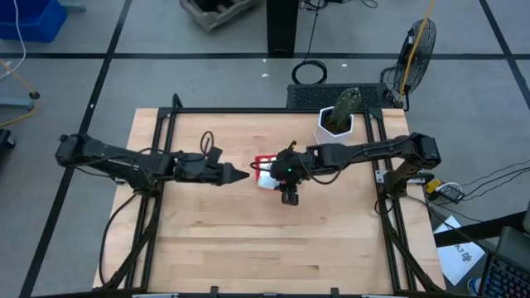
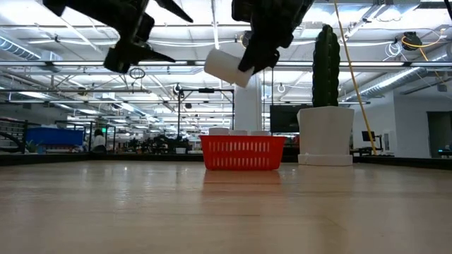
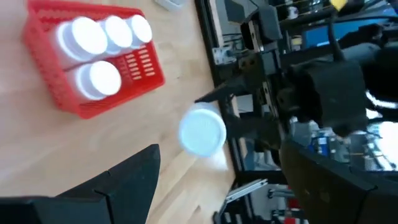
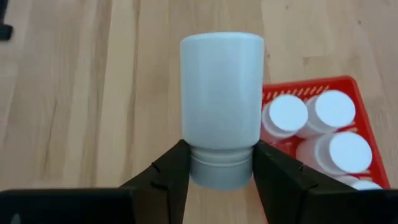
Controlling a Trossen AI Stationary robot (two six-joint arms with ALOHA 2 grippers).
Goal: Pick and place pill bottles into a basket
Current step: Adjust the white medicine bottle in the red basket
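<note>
The red basket (image 2: 242,152) stands mid-table and holds several white pill bottles (image 3: 93,46); it also shows in the right wrist view (image 4: 323,118). My right gripper (image 4: 221,177) is shut on one more white pill bottle (image 2: 227,66), high above the table, beside the basket's near side (image 1: 265,161). My left gripper (image 1: 243,175) is open and empty. It hovers just left of the basket and points at the held bottle, which shows in the left wrist view (image 3: 202,130). My right gripper pinches the bottle's cap end (image 4: 221,167) between its two fingers, one finger (image 4: 169,174) on each side. The fingers come from the table's right, slanting down. The bottle's body sticks out past the fingertips, tilted and lifted clear above the table.
A white planter pot with a cactus (image 1: 338,120) stands at the far right of the table, behind my right arm; it shows right of the basket in the low view (image 2: 325,134). Bare wood lies across the table's near half (image 1: 265,248).
</note>
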